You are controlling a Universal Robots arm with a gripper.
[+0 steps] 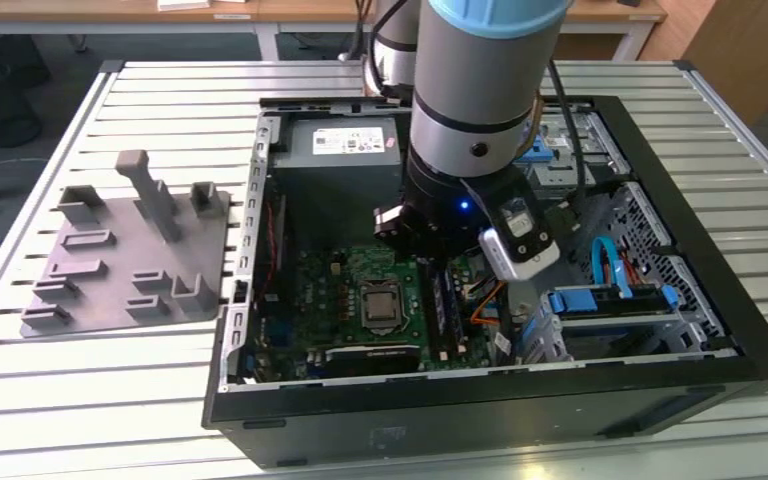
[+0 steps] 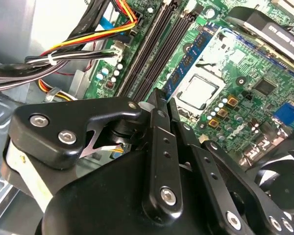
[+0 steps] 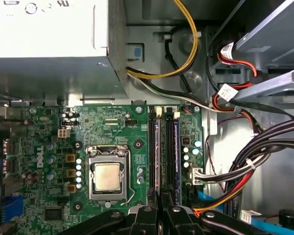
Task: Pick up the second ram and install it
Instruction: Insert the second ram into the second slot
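Down inside the open computer case [image 1: 491,405], the arm [image 1: 478,100] reached to the motherboard, and the claw [image 2: 162,100] sat right over the memory slots. Its two fingers [image 2: 157,147] were drawn almost together, clenched on the near end of the second ram [image 2: 188,56]. In both wrist views that thin blue strip stood on edge in the second slot from the processor socket [image 2: 198,90] and ran straight away from the claw [image 3: 161,203] along the board. The second ram [image 3: 157,156] lay near the socket [image 3: 108,176], while the bundle of cables [image 3: 255,161] hung on the claw's other side. Well apart from the claw, toward the exterior view's left, a grey holder [image 1: 131,260] stood on the slatted worktop [image 1: 91,400].
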